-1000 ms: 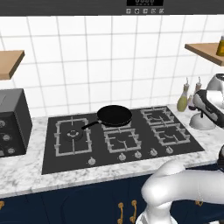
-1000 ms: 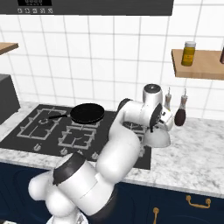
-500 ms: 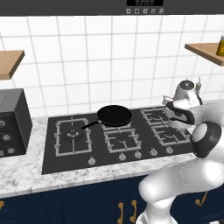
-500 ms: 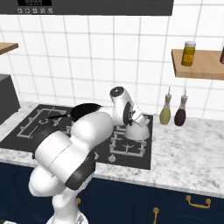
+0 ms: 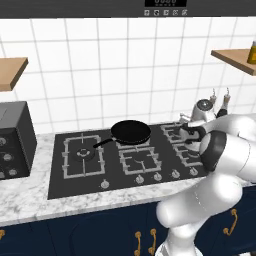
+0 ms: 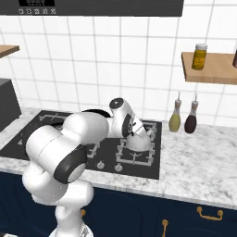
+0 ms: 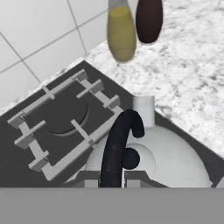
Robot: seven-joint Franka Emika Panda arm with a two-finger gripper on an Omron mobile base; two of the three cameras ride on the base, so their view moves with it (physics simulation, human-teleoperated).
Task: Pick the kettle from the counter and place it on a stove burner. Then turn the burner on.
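Two changes stand out against a second ago: the arm has swung from the marble counter [image 6: 199, 152] on the right of the right base view over to the stove [image 6: 88, 155], and the kettle [image 6: 138, 141] has travelled with it, leaving the spot near the two slim bottles [image 6: 184, 118]. The kettle now sits at centre frame in the right base view, over the right-hand burner grates, and in the left base view it shows at right of centre [image 5: 202, 111] beside the arm's elbow. In the hand view the gripper [image 7: 111, 178] at bottom centre has its fingertips pressed together on the kettle's dark arched handle [image 7: 118, 146], with the silvery body [image 7: 175, 162] below and the empty rear burner [image 7: 65, 116] at left. I cannot tell whether the base already rests on the grate or hangs just above it. The carry looks nearly finished; what remains, by my reading, is setting it down, letting go, and turning a knob [image 5: 175, 174] along the stove's front edge. The black frying pan [image 5: 131, 132] sits well apart, at centre.
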